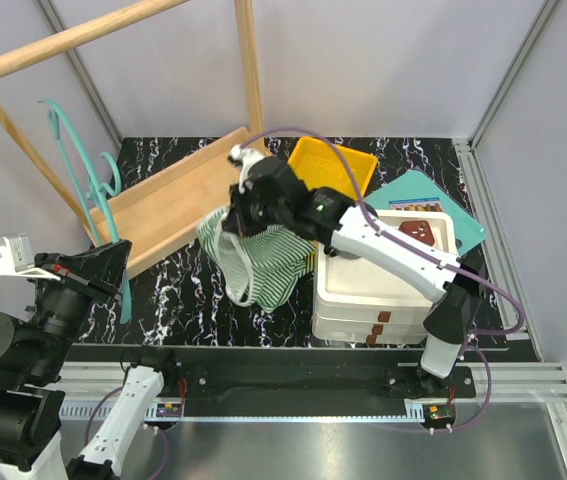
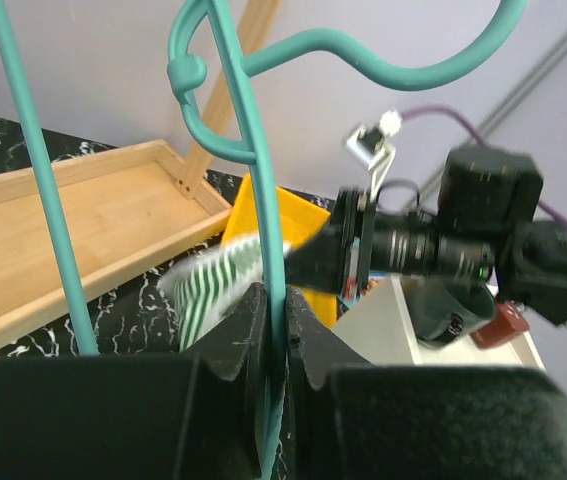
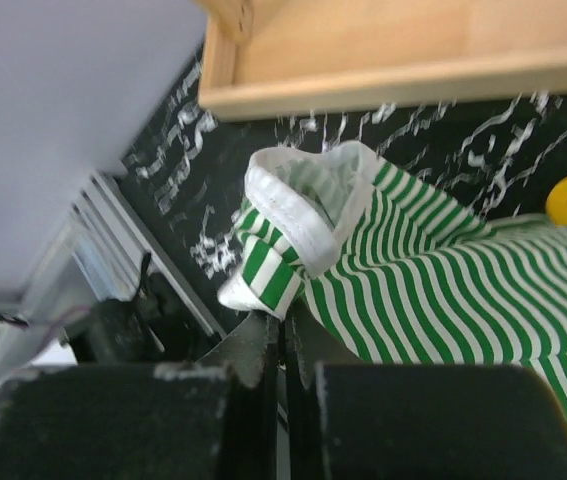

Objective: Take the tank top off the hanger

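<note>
Nearest, at the front left of the table (image 1: 193, 300), the left gripper (image 1: 121, 268) is clamped shut on the hanger (image 1: 73, 160). In its wrist view both fingers (image 2: 233, 340) press against one thin teal bar, and the curl of the hook rises above them. The hanger stands roughly upright at the left side, beside the near corner of the wooden tray (image 1: 163, 210).

A little farther in, toward the middle, the right gripper (image 1: 235, 225) is closed on the tank top (image 1: 263, 262). Its wrist view shows the jaws pinched together on a folded, white-edged piece of the cloth, though whether that is a strap or a hem cannot be told. The green and white stripes spread away to the right of the grip. From above, the tank top hangs in a bunch below this gripper, well apart from the hanger, and its lower edge drapes just beside the white drawer unit (image 1: 353, 290). Whether the cloth reaches the table surface cannot be told.

The right arm stretches over the drawer unit, which sits on the right half of the table and partly covers a turquoise board (image 1: 468, 230). Behind the garment lie the slanted wooden tray and, to its right, a yellow bin (image 1: 338, 165). Farthest back and to the left, the pale poles of a wooden rack (image 1: 63, 40) cross in front of the grey wall
</note>
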